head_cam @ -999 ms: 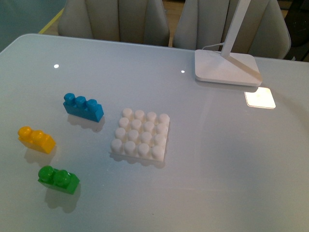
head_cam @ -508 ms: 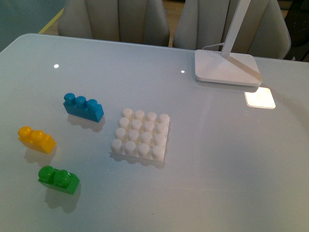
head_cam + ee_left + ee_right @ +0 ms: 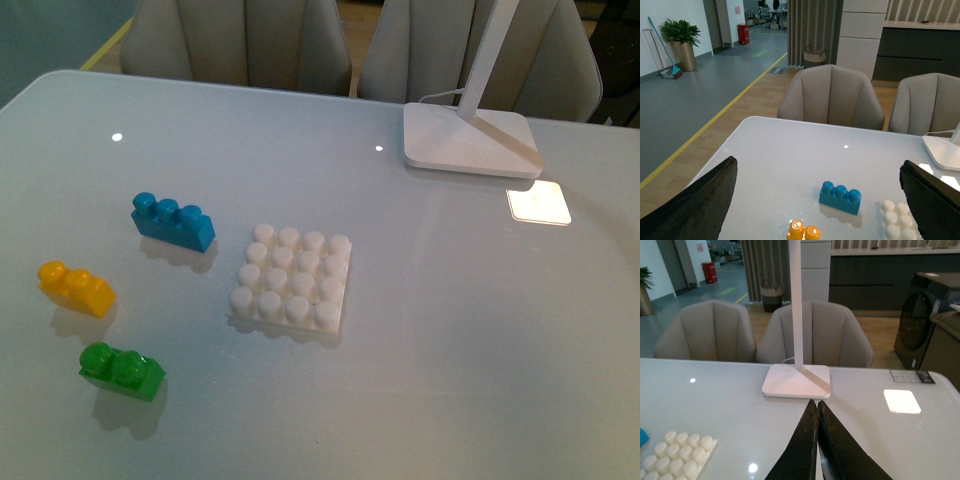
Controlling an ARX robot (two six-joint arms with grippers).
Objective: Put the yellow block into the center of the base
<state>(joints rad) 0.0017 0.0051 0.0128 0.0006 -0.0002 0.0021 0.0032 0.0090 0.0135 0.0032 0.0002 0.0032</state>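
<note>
Glossy white bench (image 3: pixel 450 330), grey chairs (image 3: pixel 240 40) behind. Your left claw (image 3: pixel 818 167) spread, yellow block (image 3: pixel 803 231) beneath its gap; right claw (image 3: pixel 815 404) pressed together.

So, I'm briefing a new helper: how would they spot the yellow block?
Find the white studded base in the middle of the table. Three bricks lie to its left; the yellow block sits between the farther blue brick and the nearer green brick. It alone is orange-yellow.

No visible change across the front view — the yellow block (image 3: pixel 75 288) has not shifted
</note>
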